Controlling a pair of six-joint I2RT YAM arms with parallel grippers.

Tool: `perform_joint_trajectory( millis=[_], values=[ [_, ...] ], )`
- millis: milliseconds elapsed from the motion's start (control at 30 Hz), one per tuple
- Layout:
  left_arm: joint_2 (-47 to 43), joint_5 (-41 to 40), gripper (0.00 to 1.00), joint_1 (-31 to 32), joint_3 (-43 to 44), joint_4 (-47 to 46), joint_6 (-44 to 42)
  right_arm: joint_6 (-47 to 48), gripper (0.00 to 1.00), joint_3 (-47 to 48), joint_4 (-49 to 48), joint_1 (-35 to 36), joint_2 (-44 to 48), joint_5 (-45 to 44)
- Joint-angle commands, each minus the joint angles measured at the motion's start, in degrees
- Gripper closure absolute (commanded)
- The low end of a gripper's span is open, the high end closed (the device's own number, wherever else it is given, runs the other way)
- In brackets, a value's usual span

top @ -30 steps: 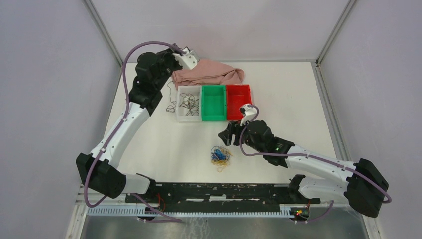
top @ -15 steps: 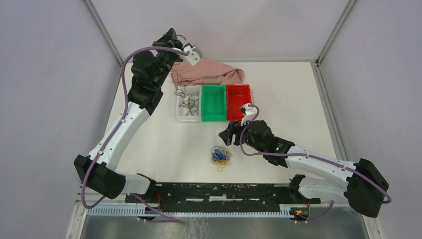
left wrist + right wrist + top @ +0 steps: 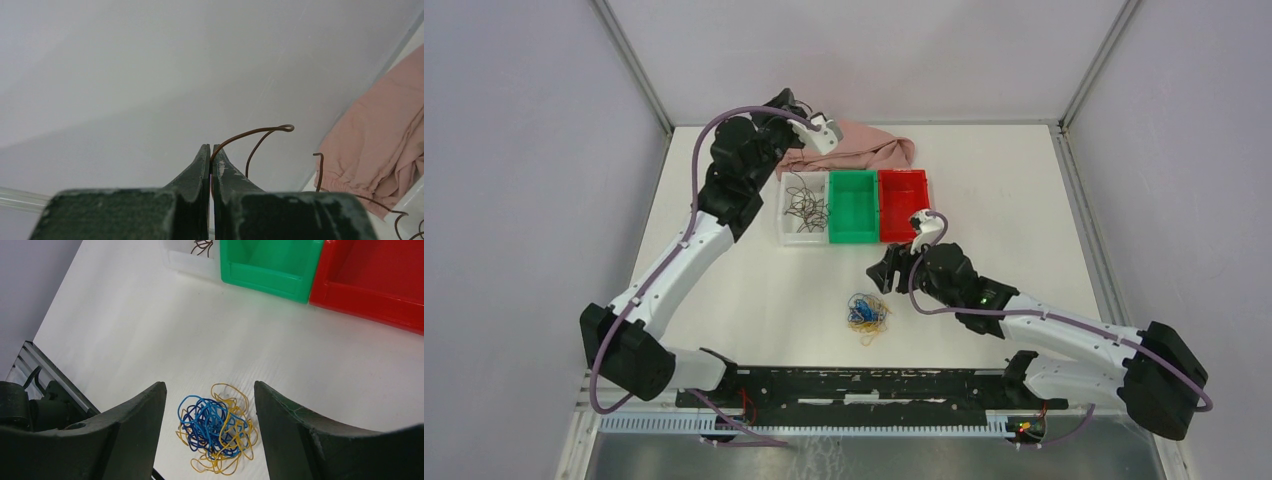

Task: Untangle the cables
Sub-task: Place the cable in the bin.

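1. The left gripper (image 3: 210,150) is raised over the far left part of the table (image 3: 754,290), close to the pink cloth (image 3: 874,150). Its jaws are pressed together and pinch one thin dark brown wire (image 3: 255,132), which curls up and to the right from the tips.
2. More dark wires (image 3: 805,205) lie in a loose heap inside the clear bin (image 3: 802,241), just below that gripper. In the left wrist view a second wire end shows beside the cloth. I cannot tell if it is joined to the pinched wire.
3. The green bin (image 3: 854,238) and the red bin (image 3: 902,236) stand next to the clear one. As far as the views show, nothing lies in them.
4. The blue and yellow bundle (image 3: 216,427) lies on the table near the front, well apart from the bins. Its strands are wound through each other.
5. The right gripper (image 3: 210,387) hovers above this bundle with its jaws wide apart and holds nothing.
6. My judgement is that the dark wires are nearly sorted out, with the pinched one likely the last to go in. The blue and yellow wires are not yet separated, so most of the work is left.
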State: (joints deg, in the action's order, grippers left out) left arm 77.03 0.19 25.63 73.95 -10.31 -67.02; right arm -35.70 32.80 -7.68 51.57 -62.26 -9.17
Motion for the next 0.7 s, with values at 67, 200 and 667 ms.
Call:
perform_joint_trajectory(
  millis=[67,200,667],
  values=[
    [0.49,-0.90,0.97,-0.01,-0.16,-3.53,2.38,0.00,0.29,-0.75,-1.22,-0.51,2.01,-1.11],
    [1.04,-1.90,0.97,0.03,-1.81,-6.11,-0.12,-0.25,0.29,-0.91,-1.80,-0.72,1.55,-0.81],
    [3.20,-3.70,0.97,-0.59,-1.77,-1.68,0.86,-0.53,0.29,-1.61,-2.18,-1.38,1.77,-0.49]
  ],
)
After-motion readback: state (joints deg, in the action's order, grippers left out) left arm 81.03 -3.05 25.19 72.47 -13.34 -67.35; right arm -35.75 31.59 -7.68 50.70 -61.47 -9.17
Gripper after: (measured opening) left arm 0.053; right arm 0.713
